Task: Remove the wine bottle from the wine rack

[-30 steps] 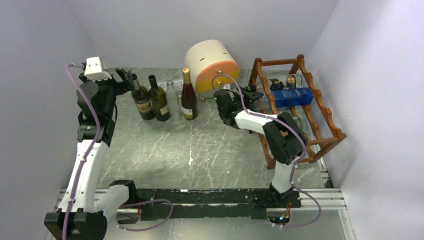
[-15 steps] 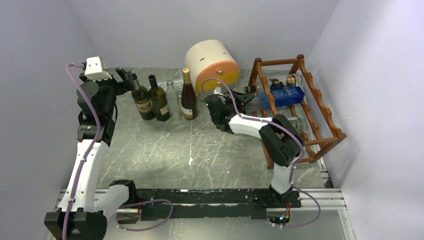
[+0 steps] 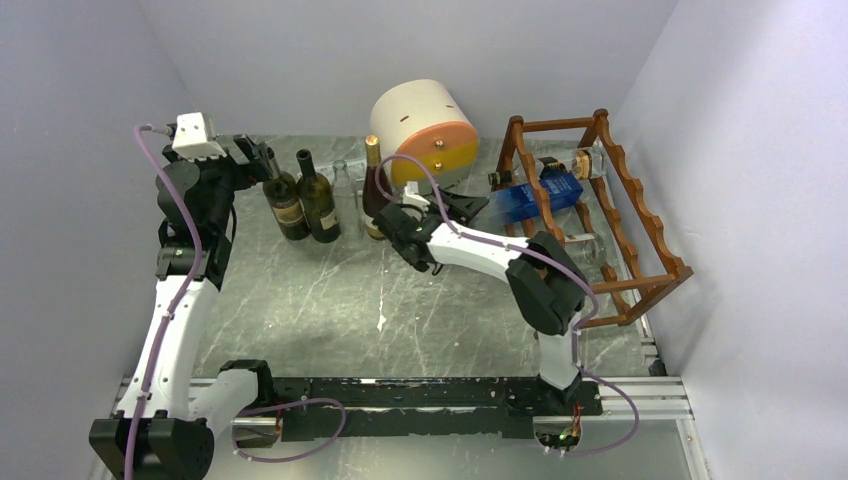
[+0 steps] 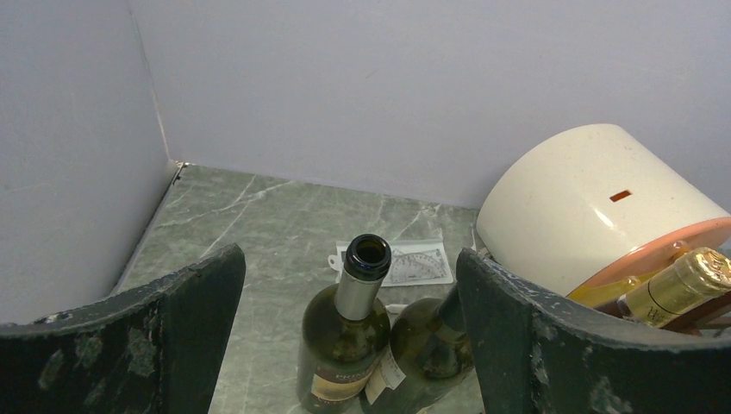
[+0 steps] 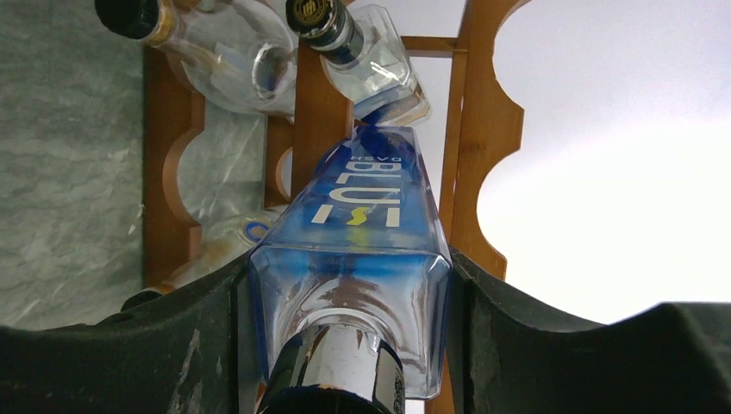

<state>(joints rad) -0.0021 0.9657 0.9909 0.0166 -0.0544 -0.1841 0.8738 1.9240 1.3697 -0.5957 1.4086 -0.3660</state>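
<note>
The blue wine bottle (image 5: 353,216) has slid partway out of the wine rack (image 5: 470,147), body squeezed tight in the right gripper's (image 5: 349,362) jaws, but isn't free yet.

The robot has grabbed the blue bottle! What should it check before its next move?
1. Grip: ok. The right gripper is shut on the blue bottle at its neck end.
2. Bottle free of the wine rack: not ok. Its far end lies between the rails.
3. Clear bottle in the rack left alone: cannot tell. It looks very close to the blue bottle's far end.
4. Room behind the right arm: not ok. Its wrist is close to the standing gold-capped bottle.
5. Left gripper out of the way: ok. It is open and empty above the dark bottles.
</note>
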